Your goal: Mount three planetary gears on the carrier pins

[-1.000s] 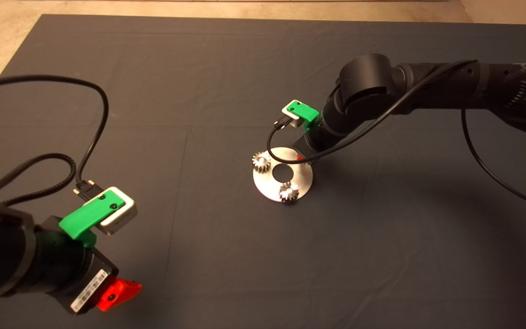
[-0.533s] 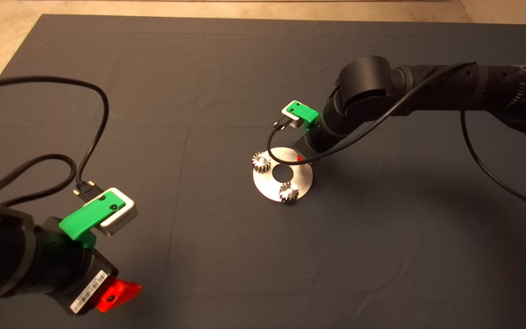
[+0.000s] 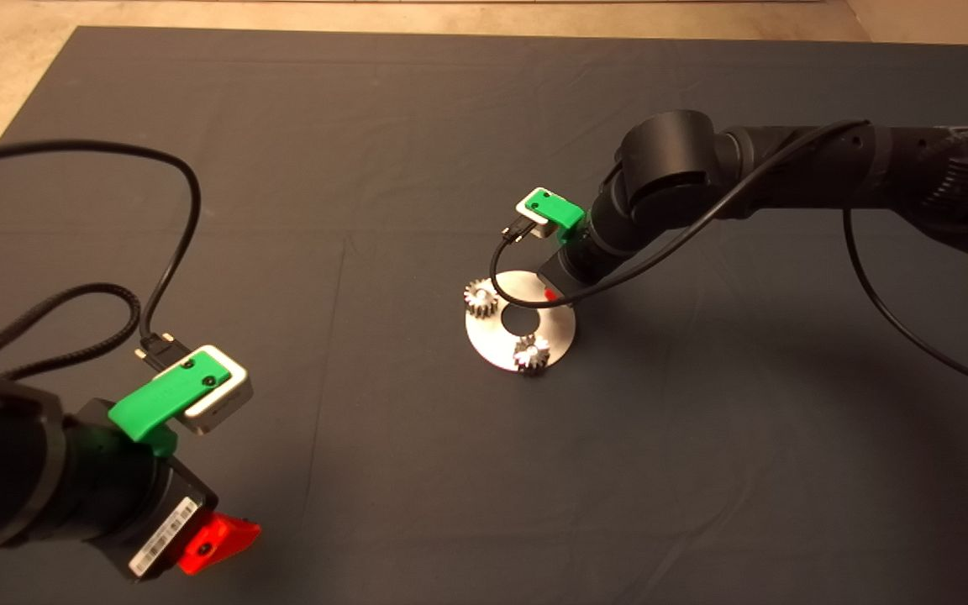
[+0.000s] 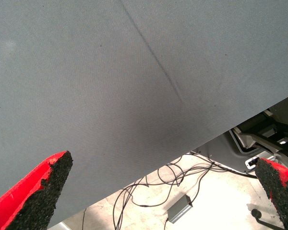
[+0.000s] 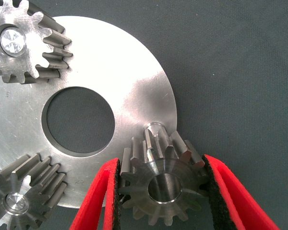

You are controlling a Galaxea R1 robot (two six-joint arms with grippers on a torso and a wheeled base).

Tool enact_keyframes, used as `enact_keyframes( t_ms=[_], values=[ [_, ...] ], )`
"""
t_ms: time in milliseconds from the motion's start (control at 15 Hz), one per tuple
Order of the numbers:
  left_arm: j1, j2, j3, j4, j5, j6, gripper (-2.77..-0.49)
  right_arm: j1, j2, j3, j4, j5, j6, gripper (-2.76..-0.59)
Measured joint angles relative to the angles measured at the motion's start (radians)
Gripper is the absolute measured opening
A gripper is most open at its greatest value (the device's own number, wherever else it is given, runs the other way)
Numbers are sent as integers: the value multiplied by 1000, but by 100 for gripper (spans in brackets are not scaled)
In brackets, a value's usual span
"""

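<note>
The shiny round disc (image 3: pixel 555 332) lies mid-mat. Two planetary gears (image 3: pixel 481 298) (image 3: pixel 531 353) sit on carrier pins on it; in the right wrist view these gears (image 5: pixel 19 45) (image 5: pixel 21 199) show their pin ends in their centres. My right gripper (image 3: pixel 550 293) is at the disc's far right edge, shut on the third gear (image 5: pixel 163 189). That gear hangs over the disc's (image 5: pixel 120 72) rim, just beside the free pin (image 5: pixel 155 130), its hole off the pin. My left gripper (image 3: pixel 219 538) is parked at the lower left, open and empty (image 4: pixel 163 163).
The dark mat (image 3: pixel 417 151) has a faint crease (image 3: pixel 341 286). Black cables loop from both wrists (image 3: pixel 173 244) (image 3: pixel 870 277). Past the mat's edge, the left wrist view shows floor cables (image 4: pixel 158 184).
My right arm has barely moved, with the gear still in its fingers. The left arm and the two seated gears have not moved.
</note>
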Motion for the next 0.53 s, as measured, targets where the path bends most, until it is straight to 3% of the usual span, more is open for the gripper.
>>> enact_keyframes(
  t_ms=[533],
  values=[
    [0,1,0,0,0,0,-49,0,7,-13,-11,1,-7,-241]
  ],
)
